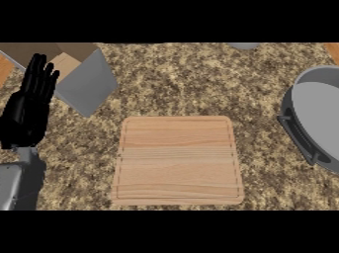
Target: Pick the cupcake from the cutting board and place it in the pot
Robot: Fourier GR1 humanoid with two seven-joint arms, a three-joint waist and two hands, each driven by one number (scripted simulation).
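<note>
Left hand rests open, fingers up, beside one cutting board, one pot, one box.

Open grey box at upper left, speckled granite counter

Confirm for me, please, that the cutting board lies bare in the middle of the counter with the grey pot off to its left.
Not quite: in the head view the grey pot sits to the right of the cutting board, at the picture's right edge. The rest holds; the board lies bare mid-counter.
</note>
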